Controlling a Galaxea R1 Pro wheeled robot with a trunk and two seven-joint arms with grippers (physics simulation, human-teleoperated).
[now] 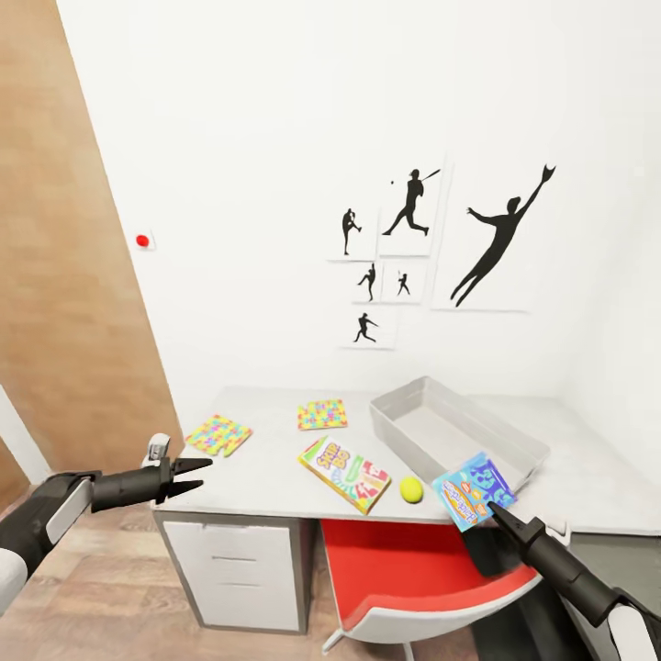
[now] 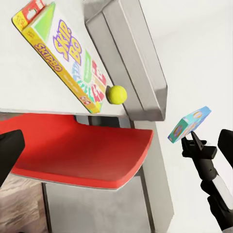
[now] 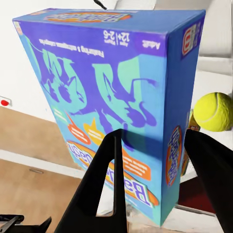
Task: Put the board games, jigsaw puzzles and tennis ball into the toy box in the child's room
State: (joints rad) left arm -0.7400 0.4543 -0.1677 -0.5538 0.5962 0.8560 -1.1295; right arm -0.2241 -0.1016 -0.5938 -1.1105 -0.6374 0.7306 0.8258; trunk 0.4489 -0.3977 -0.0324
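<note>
White-walled room with black athlete silhouette pictures [image 1: 431, 248] hanging above a long pale table [image 1: 266, 459], wood-plank floor [image 1: 101, 588] below. Shallow light-grey toy box [image 1: 456, 436] resting on that table toward its right, set at an angle, with nothing visible inside. Held just at the toy box's near corner, above the table edge: a mostly blue board game [image 1: 474, 489], tilted, pinched at its lower end between the two fingers of the right gripper [image 1: 500, 510]; one dark finger [image 3: 104, 184] lying against the printed face, the other against the side. Small yellow-green tennis ball [image 1: 411, 489] sitting on the table just left of the toy box's near corner, close beside the blue board game but apart from it. Left of the ball, lying flat near the table's front edge, a second board game [image 1: 344, 473] with yellow border, green and red print and big lettering. Farther left of the toy box, two bright jigsaw puzzles lying flat and apart: one [image 1: 322, 414] toward the wall, the other [image 1: 218, 434] near the table's left end. Hovering off that left end, level with the tabletop, the left gripper [image 1: 197, 476], fingers spread a little and holding nothing. Under the table, white drawer fronts [image 1: 239, 569] at left and a red-seated chair [image 1: 413, 574] below the toy box.
</note>
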